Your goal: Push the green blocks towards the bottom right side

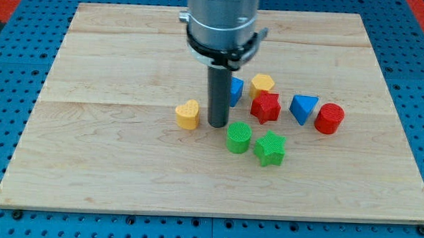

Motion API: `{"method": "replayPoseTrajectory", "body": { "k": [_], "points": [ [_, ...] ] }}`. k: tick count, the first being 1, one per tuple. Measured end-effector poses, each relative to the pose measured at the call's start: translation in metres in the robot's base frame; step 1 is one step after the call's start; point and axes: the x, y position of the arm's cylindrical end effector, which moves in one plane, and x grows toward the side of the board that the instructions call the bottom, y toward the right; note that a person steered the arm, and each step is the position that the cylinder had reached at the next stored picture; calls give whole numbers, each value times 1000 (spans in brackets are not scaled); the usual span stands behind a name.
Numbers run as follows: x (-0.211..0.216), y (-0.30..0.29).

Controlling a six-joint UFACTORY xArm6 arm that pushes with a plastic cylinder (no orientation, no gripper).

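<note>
Camera view: my tip (217, 124) beside green cylinder (238, 137)

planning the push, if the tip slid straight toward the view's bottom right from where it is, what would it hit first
Most likely the green cylinder: it sits just to the bottom right of my tip. The green star lies right behind it. Depth makes the exact line uncertain.

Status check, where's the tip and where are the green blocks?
My tip down, just upper-left of green cylinder. Green star beside it, to the right. Green cylinder blocking the bottom-right path.

Robotics lab bench: wooden board (124, 165) on blue perforated mounting plate (14, 60), small printed test blocks (270, 107).
</note>
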Motion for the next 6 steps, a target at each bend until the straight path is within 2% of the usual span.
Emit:
{"method": "replayPoseTrajectory", "body": {
  "k": [1, 2, 3, 5, 6],
  "points": [
    [11, -28],
    [25, 7],
    [26, 108],
    [38, 127],
    [34, 190]
  ]
}}
